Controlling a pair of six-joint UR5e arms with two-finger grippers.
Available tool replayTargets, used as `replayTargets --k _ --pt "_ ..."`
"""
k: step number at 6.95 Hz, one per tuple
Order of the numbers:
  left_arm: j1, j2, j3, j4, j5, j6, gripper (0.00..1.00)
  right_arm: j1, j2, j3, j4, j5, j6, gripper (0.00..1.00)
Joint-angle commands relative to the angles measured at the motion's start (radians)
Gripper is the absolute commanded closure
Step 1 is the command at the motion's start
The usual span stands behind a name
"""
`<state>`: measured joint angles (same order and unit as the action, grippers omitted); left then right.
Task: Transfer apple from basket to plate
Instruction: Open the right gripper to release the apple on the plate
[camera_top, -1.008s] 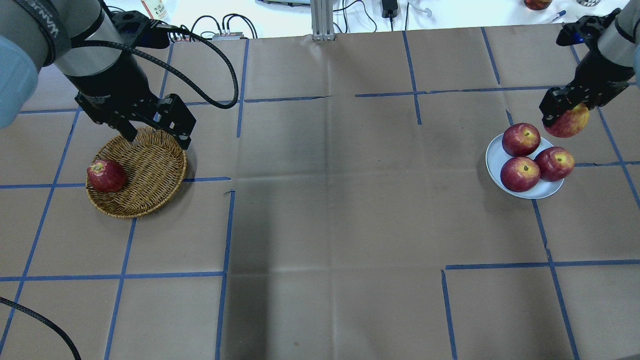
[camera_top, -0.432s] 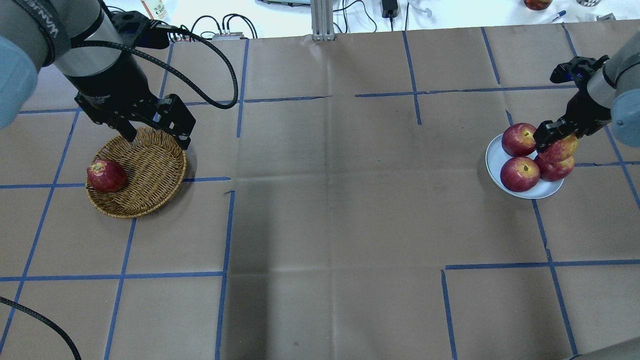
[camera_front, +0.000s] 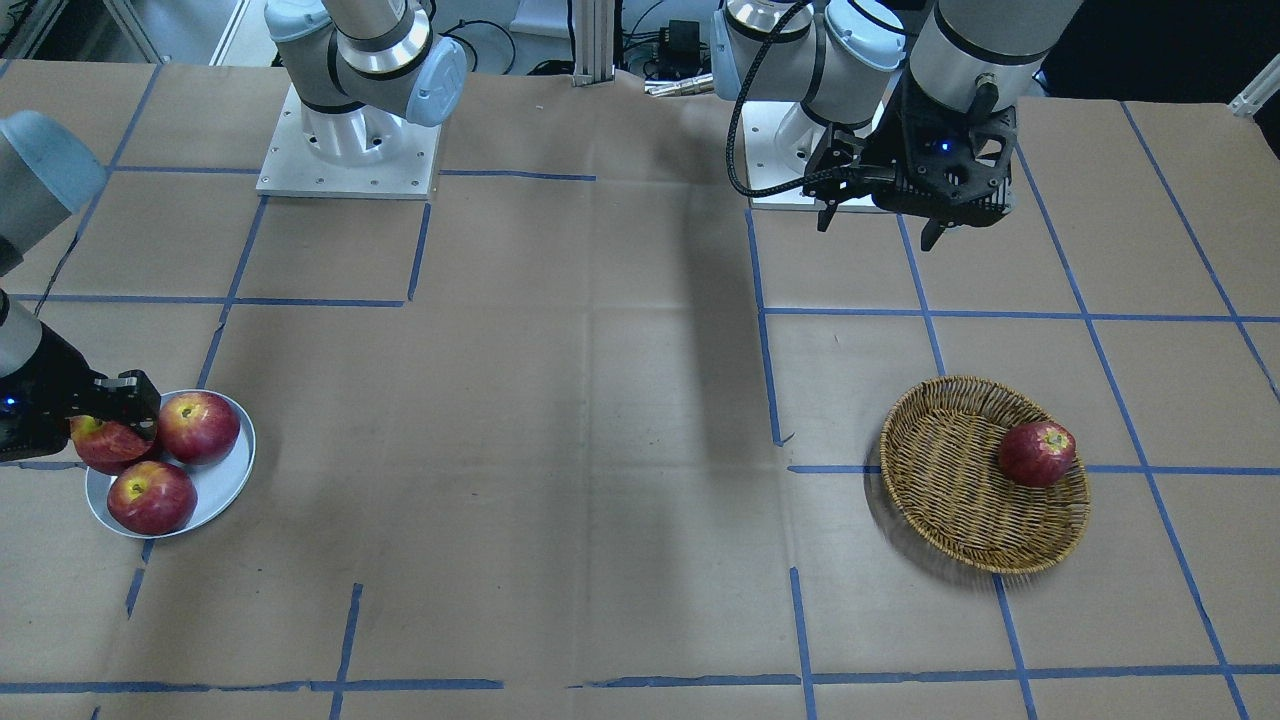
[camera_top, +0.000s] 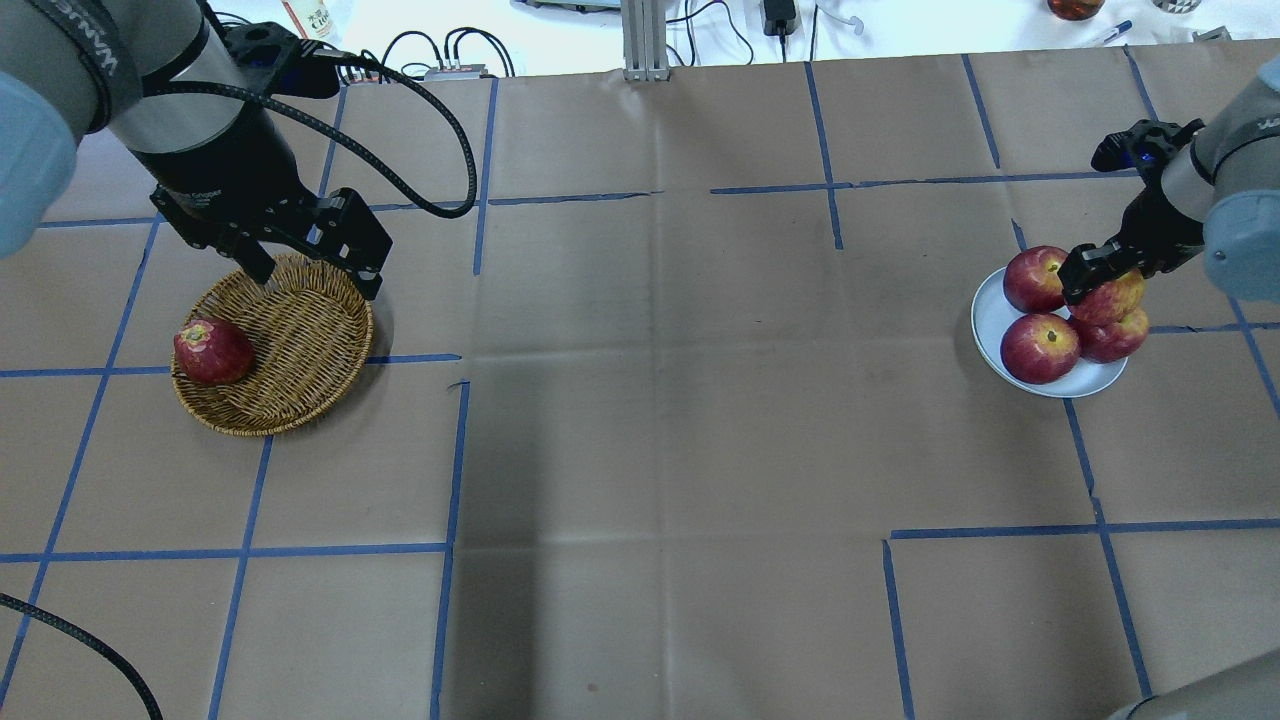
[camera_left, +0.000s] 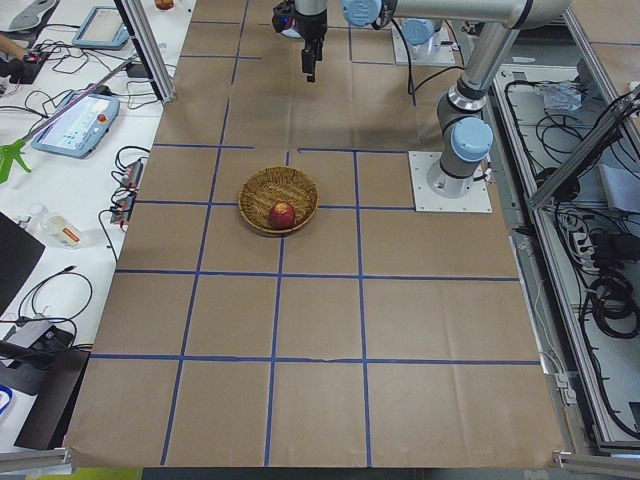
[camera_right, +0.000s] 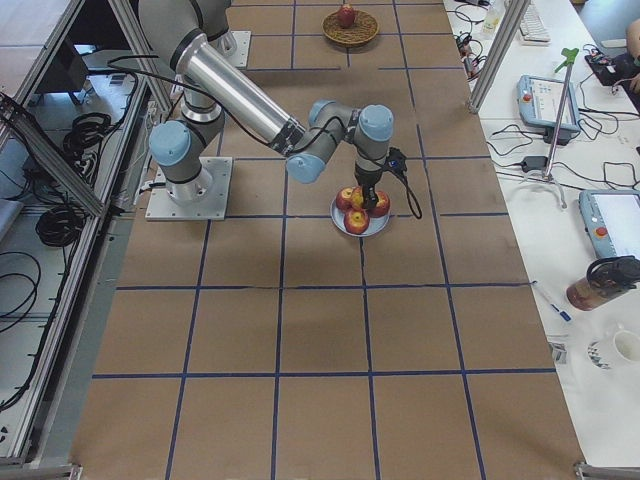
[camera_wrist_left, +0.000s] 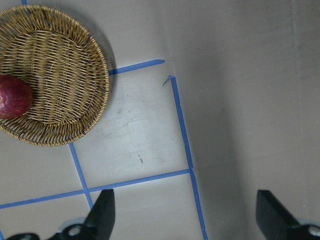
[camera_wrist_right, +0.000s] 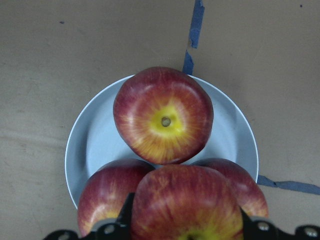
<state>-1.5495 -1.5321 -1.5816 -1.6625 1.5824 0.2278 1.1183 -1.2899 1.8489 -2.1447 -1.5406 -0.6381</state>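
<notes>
My right gripper (camera_top: 1100, 280) is shut on the streaky orange-red apple (camera_top: 1122, 298) with the yellow patch. It holds the apple over the pale grey-blue plate (camera_top: 988, 312), on or just above the dark red apples there. The right wrist view shows the held apple (camera_wrist_right: 185, 205) at the bottom, over the plate (camera_wrist_right: 92, 142). The wicker basket (camera_top: 300, 340) lies at the left with one dark all-red apple (camera_top: 212, 351) in it. My left gripper (camera_top: 315, 278) is open and empty above the basket's far rim.
Three dark red apples (camera_top: 1035, 278) with small yellow centres fill most of the plate. Blue tape lines cross the brown paper table (camera_top: 650, 400). Cables and a metal post (camera_top: 645, 40) stand at the far edge.
My right gripper has carried the apple from beyond the plate's far right edge to over the plate and lowered it toward the apples there. The left arm has not moved.
</notes>
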Motion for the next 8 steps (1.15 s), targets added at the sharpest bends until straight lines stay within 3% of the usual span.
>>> replayTargets --k 1,3,6,7,8 --pt "-0.001 0.009 -0.008 0.0 -0.001 0.001 0.01 0.006 -0.006 0.004 0.0 0.0 0.002 0.45" --pt "-0.001 0.023 -0.018 0.0 0.001 0.008 0.01 0.006 0.001 0.001 0.0 0.037 0.002 0.0" --pt "-0.001 0.018 -0.02 0.0 0.001 0.007 0.01 0.012 -0.028 -0.035 0.014 0.034 0.003 0.0" --pt "-0.003 0.029 -0.021 -0.003 -0.001 0.007 0.01 0.044 -0.067 -0.092 0.087 0.031 0.005 0.0" --pt "-0.003 0.027 -0.032 0.0 -0.001 0.008 0.01 0.082 -0.113 -0.178 0.244 0.024 0.027 0.0"
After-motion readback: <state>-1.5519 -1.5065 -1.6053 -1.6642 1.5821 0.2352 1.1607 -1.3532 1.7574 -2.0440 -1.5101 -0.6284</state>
